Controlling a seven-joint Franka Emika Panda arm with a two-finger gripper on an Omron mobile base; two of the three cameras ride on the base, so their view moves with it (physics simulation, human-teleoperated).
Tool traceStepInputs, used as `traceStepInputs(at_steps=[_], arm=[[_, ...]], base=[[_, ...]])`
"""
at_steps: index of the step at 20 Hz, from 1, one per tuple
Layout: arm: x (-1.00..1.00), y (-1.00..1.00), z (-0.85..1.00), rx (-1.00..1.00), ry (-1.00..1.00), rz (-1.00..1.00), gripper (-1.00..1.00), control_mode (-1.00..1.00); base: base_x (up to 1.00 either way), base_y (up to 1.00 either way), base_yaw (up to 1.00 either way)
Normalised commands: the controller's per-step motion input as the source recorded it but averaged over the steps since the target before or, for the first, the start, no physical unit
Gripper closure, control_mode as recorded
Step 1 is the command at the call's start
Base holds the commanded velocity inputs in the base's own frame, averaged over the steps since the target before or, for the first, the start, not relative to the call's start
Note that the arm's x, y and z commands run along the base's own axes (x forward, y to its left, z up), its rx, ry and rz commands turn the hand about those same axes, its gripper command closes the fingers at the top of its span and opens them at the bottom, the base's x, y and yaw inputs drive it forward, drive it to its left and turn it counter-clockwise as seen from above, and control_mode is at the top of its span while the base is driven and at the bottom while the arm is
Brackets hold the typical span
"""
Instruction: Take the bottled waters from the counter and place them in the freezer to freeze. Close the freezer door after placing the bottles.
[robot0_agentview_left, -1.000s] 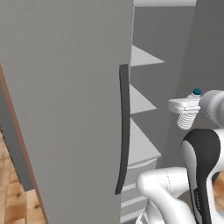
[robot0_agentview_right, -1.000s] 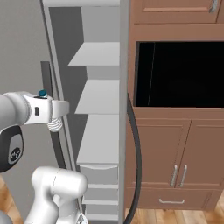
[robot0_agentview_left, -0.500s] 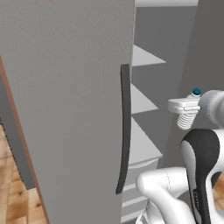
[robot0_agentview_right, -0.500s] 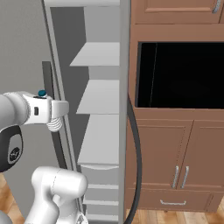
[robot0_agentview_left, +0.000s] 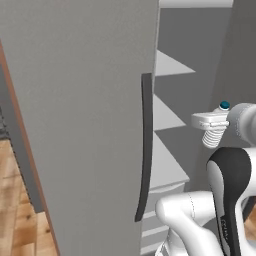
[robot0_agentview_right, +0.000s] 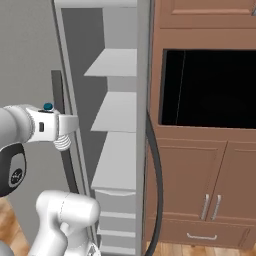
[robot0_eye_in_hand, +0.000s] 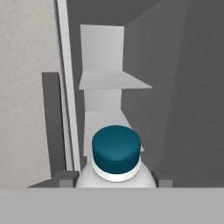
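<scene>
- bottled water (robot0_eye_in_hand: 116, 159) sits clamped between the fingers (robot0_eye_in_hand: 116, 177), its dark teal cap pointing up, across the hand; one finger tip (robot0_eye_in_hand: 66, 178) shows on each side of the bottle's shoulder.
- from the base views the same bottle (robot0_agentview_left: 215, 135) (robot0_agentview_right: 62, 142) hangs ribbed under the white hand, held at about middle-shelf height, just outside the cabinet opening.
- ahead of the fingers is the grey inside with pale shelves (robot0_eye_in_hand: 114, 79) stacked one beyond another; to the left of the fingers stands the closed neighbouring door with its long dark handle, and to the right the freezer door (robot0_agentview_left: 75, 125), swung wide.
- handling, as i judge it: a small filled plastic bottle, fairly light but not stiff. the ribbed wall will give under a hard squeeze and the smooth plastic could slip, so a hold on the ribbed body below the shoulder seems right, though it is at the shoulder now.
- it is tall and narrow, so it could tip if set down at a tilt; a flat bare part of a shelf suits it best.
- the door is not yet closed, and that step comes last.
</scene>
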Motion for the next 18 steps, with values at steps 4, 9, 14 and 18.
traceStepInputs(at_steps=[4, 9, 14, 18], arm=[[0.0, 0.0, 0.0, 0.0, 0.0, 0.0, 1.0, 1.0], [0.0, 0.0, 0.0, 0.0, 0.0, 0.0, 1.0, 1.0], [0.0, 0.0, 0.0, 0.0, 0.0, 0.0, 1.0, 1.0], [0.0, 0.0, 0.0, 0.0, 0.0, 0.0, 1.0, 1.0]], base=[[0.18, -0.16, 0.13], [0.25, -0.24, 0.13], [0.27, -0.24, 0.11], [0.27, -0.23, 0.11]])
